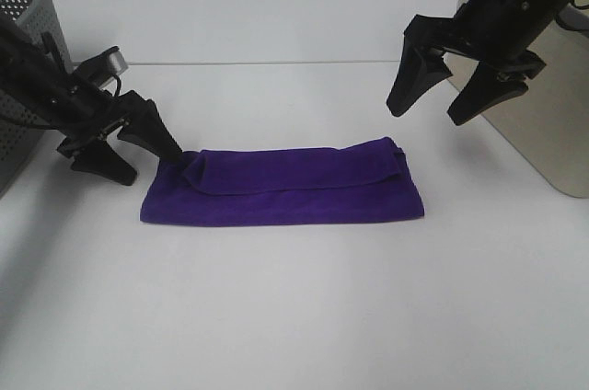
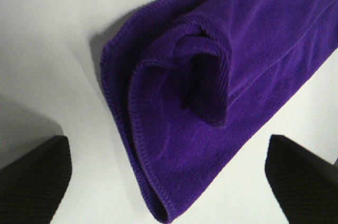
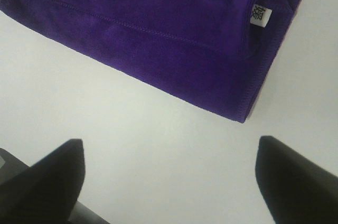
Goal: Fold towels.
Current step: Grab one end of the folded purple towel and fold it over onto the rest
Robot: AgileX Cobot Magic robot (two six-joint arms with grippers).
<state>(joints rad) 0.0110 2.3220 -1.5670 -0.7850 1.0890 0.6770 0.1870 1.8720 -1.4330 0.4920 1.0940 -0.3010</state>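
**Towel** (image 1: pixel 285 188): deep purple, folded into a long band, flat on the counter (image 1: pixel 294 326). Its long axis runs from the left pincer toward the right pincer.

**Left pincer** (image 1: pixel 152 166): the nearer one. Jaws wide apart, holding nothing. The band's rumpled end lies just ahead of it. One fingertip is at the cloth's edge; contact cannot be told.

**Right pincer** (image 1: pixel 426 114): jaws wide apart, holding nothing, raised clear. The end bearing the white tag (image 3: pixel 259 15) lies below and ahead of it, apart.

**Judgement:** the next fold likely starts at the left end.

Unreadable print on white tag (image 3: pixel 259 16)
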